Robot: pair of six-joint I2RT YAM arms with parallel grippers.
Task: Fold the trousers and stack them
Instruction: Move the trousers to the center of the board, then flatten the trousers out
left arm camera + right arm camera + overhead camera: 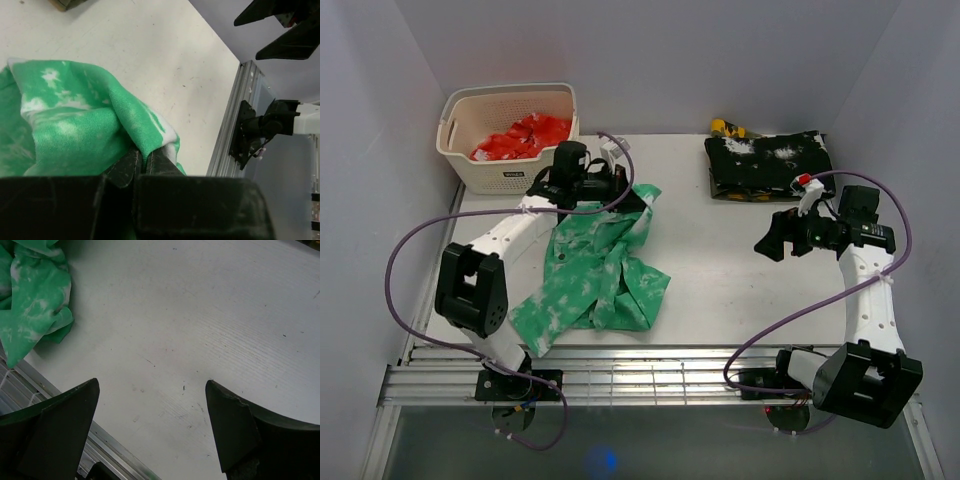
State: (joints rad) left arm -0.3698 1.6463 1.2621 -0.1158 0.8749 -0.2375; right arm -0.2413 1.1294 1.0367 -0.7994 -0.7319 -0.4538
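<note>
The flat white table (720, 290) has a broad bare stretch in the middle, and I judge that is where the fold is meant to be laid out. The bright green cloth trousers with white blotches (595, 275) lie bunched on its left half. They trail from near the front rail toward the back, where one edge is lifted.

That edge is raised because my left gripper (144, 160) is clenched on it. The wrist view shows both black fingers pressed together with a ridge of green fabric pinched between them. I take this as the hold for dragging or spreading the garment.

The cream perforated plastic basket (490, 172), holding crumpled red cloth (525, 135), sits at the back left corner, out of the working area. The folded black garment speckled with white (767, 165) rests at the back right, probably the spot for stacking.

My right gripper (151, 385) hangs above bare table, well apart from the trousers, jaws spread wide and holding nothing. I read it as ready to take a second corner.

I cannot tell which part of the trousers is pinched, waistband or leg hem, because the folds bury the two legs. In the overhead view the left arm covers the cloth beneath it. Behind the black garment a small yellow-and-dark object (730, 128) pokes out, and I cannot identify it.
</note>
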